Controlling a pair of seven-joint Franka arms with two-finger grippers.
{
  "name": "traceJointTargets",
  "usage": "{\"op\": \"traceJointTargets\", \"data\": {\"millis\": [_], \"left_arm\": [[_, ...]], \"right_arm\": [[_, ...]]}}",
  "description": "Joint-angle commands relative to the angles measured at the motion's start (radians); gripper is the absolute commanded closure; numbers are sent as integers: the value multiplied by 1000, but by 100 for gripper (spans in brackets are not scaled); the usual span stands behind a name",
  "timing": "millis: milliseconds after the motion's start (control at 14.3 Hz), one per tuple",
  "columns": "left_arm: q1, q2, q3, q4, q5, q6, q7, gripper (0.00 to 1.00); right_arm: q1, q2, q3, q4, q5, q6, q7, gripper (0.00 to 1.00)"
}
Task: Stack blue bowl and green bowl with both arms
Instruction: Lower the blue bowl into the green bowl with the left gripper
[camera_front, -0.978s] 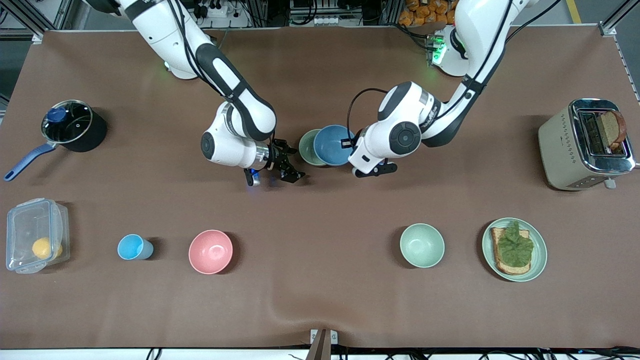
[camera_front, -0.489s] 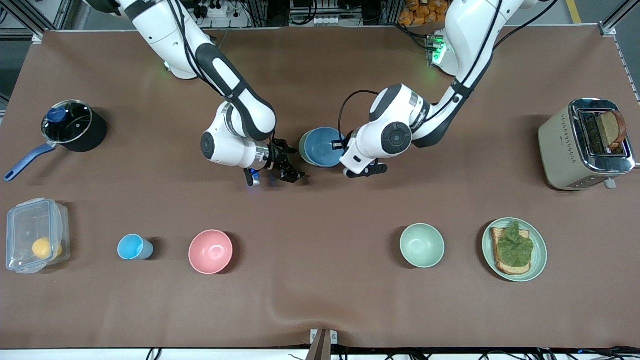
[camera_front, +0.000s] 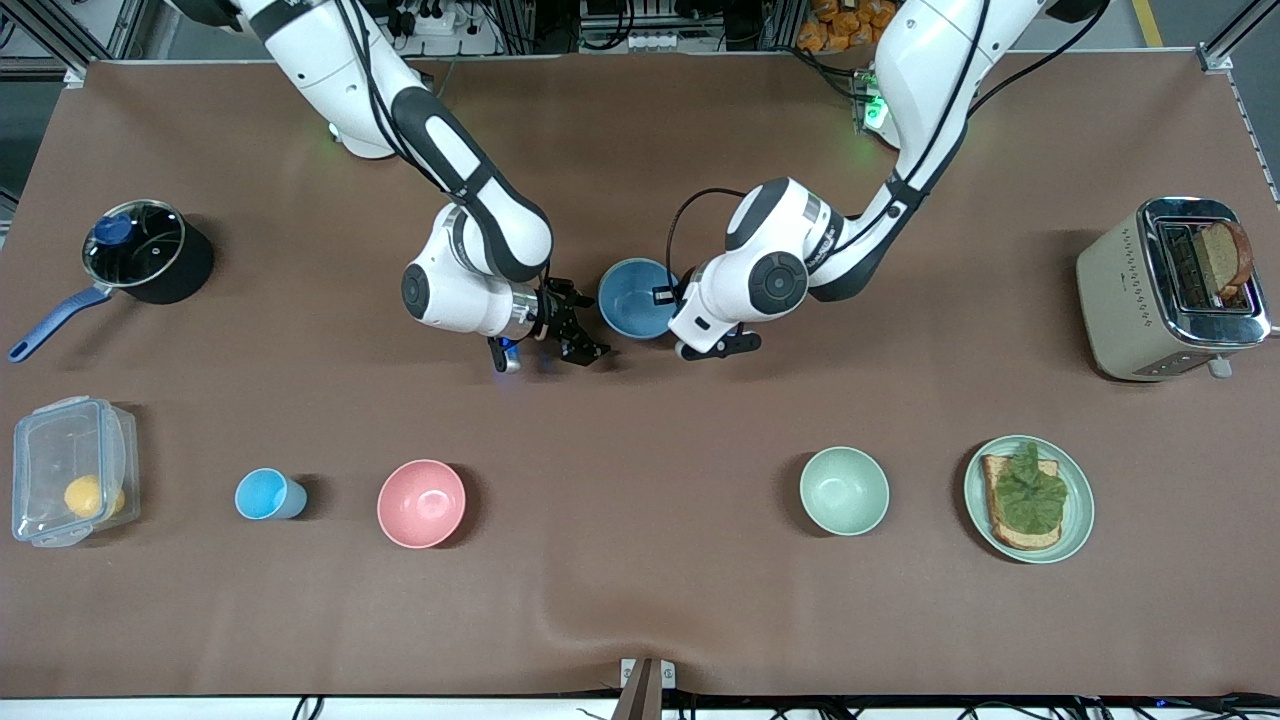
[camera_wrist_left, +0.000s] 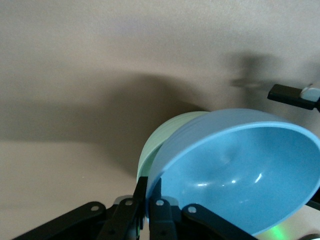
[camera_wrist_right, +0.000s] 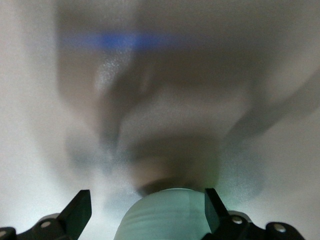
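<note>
The blue bowl (camera_front: 635, 298) is in the middle of the table, and my left gripper (camera_front: 668, 297) is shut on its rim. In the left wrist view the fingers (camera_wrist_left: 141, 197) pinch the wall of the blue bowl (camera_wrist_left: 235, 175), which tilts over the green bowl (camera_wrist_left: 165, 142). In the front view the blue bowl covers the green one. My right gripper (camera_front: 578, 325) stands open beside the bowls toward the right arm's end. In the right wrist view the green bowl's outer wall (camera_wrist_right: 170, 217) shows between the spread fingers of the right gripper (camera_wrist_right: 146, 212); the right-hand finger in that view meets its edge.
Nearer the front camera stand a pink bowl (camera_front: 421, 503), a light-blue cup (camera_front: 265, 494), a mint bowl (camera_front: 844, 490) and a green plate (camera_front: 1082, 500) with toast. A lidded pot (camera_front: 140, 250) and clear box (camera_front: 70, 470) sit at the right arm's end, a toaster (camera_front: 1150, 290) at the left arm's.
My left arm has carried the blue bowl toward the right arm's end, over the green bowl, which no longer shows in the front view. The right arm has stayed put.
</note>
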Motion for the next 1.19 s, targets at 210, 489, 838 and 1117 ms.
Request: {"op": "traceJointTargets", "data": {"millis": [210,489,838,1117], "left_arm": [[-35,26,9,16,-23,15,-29,100],[-37,39,9,16,-20,24,-30,95],[-41,39,9,16,-18,24,-53,76],[-41,37,9,16,-15,24,-70,2]], "right_arm": [[3,13,0,15,26,8,-33,0],[0,15,0,15,31,8,-44,0],[-2,15,0,14,32,7,-46,0],[-2,15,0,14,32,7,-46,0]]}}
